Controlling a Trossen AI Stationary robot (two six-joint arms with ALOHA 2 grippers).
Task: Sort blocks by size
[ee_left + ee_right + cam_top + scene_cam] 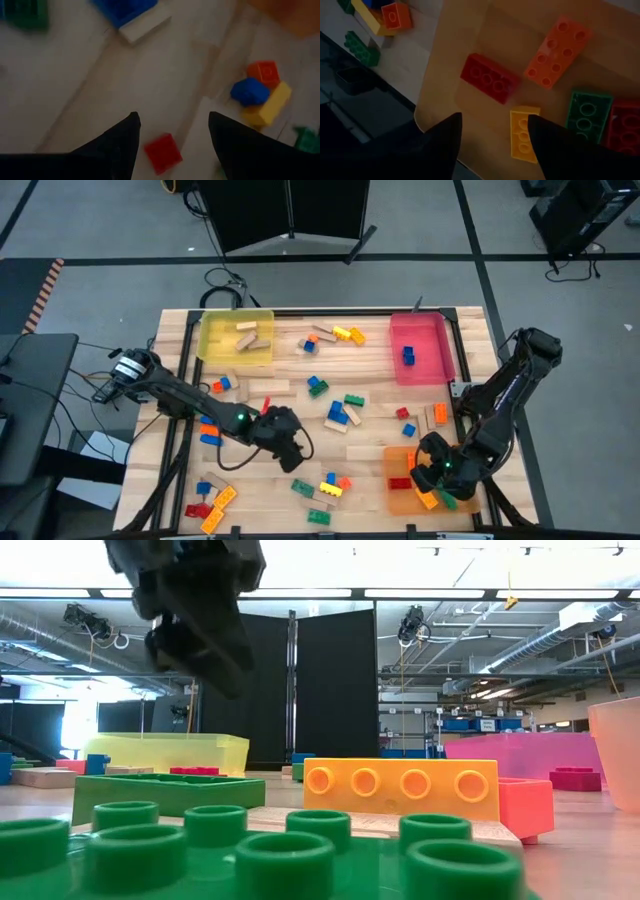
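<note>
Now your left hand point(172, 127) hovers spread over a small red block point(163, 153) mid-desk, gripping nothing; your right hand point(495, 125) hangs parted and empty above bricks lying in the orange tray point(470, 30).

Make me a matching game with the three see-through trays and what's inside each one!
Things:
1. yellow tray
2. pink tray
3. orange tray

What's inside:
A. one small blue brick
B. big studded bricks in red, orange, yellow and green
C. plain tan wooden blocks

Right pairs: 1-C, 2-A, 3-B.

The wooden blocks lie in the yellow tray at the table's far left. The blue brick sits alone in the pink tray at the far right. The red brick and its big neighbours lie in the orange tray, where the right gripper hovers open.
</note>
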